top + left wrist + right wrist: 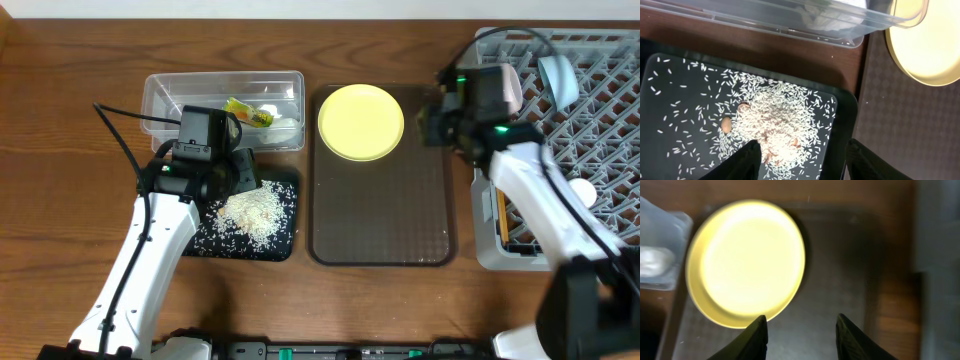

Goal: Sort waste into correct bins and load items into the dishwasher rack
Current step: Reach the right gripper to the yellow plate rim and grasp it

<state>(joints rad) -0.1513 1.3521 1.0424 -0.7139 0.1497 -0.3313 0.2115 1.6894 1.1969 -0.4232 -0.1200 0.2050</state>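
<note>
Both jaws stand part-open and empty; only the left wrist view reveals brown bits [726, 124] among the rice [776, 119].

- The rack [600, 90] runs off the overhead view's right edge.
- The left arm [150, 240] covers the black tray's [285, 245] left edge.
- Brown bits [726, 124] in the rice [772, 120]: unidentifiable.

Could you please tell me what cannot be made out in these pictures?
- Overhead: the right arm covers part of the dishwasher rack and anything under it.
- Left wrist: the clear tub is cut off by the top edge, and its contents are blurred.
- Right wrist: all blurred; the plate shows no detail.
</note>
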